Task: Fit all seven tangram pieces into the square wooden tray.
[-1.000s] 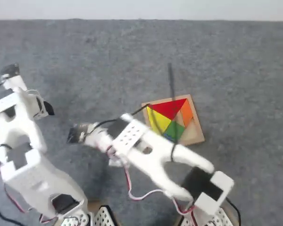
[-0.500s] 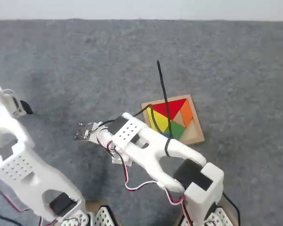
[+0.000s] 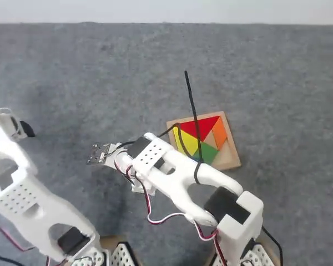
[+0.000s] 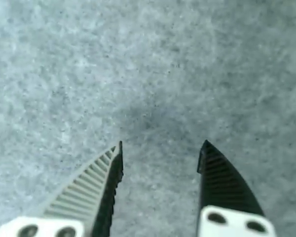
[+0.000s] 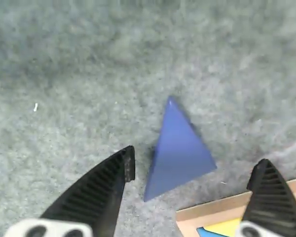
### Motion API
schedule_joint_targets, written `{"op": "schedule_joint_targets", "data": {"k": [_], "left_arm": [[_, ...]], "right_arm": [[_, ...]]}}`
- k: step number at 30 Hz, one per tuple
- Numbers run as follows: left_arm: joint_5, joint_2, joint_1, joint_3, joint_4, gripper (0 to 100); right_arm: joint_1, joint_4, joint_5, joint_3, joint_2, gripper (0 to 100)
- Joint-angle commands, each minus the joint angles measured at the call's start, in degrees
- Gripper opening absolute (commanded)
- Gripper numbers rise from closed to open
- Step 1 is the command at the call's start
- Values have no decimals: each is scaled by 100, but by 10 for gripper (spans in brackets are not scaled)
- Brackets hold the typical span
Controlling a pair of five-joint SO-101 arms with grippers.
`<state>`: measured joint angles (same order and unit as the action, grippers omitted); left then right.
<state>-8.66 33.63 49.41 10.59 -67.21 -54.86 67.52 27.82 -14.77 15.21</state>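
The square wooden tray [image 3: 226, 159] lies right of centre on the grey carpet, holding a red triangle [image 3: 200, 127], an orange piece [image 3: 220, 133], a yellow piece [image 3: 184, 143] and a green piece [image 3: 207, 151]. A loose blue triangle [image 5: 180, 148] lies flat on the carpet just outside a tray corner [image 5: 222, 211]. My right gripper [image 5: 197, 157] hangs open above it, one finger on each side, touching nothing. The right arm [image 3: 172, 172] hides that spot from above. My left gripper [image 4: 160, 153] is open over bare carpet near the left edge [image 3: 23, 128].
A black cable [image 3: 191, 105] rises from the right arm and crosses over the tray. The arm bases stand at the near edge. Grey carpet stretches wide behind and to the right of the tray.
The left arm has swung toward the left edge of the table. The right arm shifted its pose over the first half second, then held still beside the tray.
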Motion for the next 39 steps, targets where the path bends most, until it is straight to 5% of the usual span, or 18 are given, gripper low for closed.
{"op": "schedule_joint_targets", "data": {"k": [1,9,19,30,34,39], "left_arm": [[-44,-88,18,277,-70,241],[-229,-88,246,576,-141,241],[-246,-35,290,936,-536,242],[-255,-26,290,936,-510,242],[-255,-26,264,936,-510,242],[-255,-26,264,936,-510,242]], "right_arm": [[57,-4,-62,26,13,352],[66,84,-62,70,110,106],[66,110,-70,132,92,107],[549,1411,-149,1240,-295,86],[1314,1578,-1442,1257,-1218,81],[3248,1877,-2479,923,-1991,82]]}}
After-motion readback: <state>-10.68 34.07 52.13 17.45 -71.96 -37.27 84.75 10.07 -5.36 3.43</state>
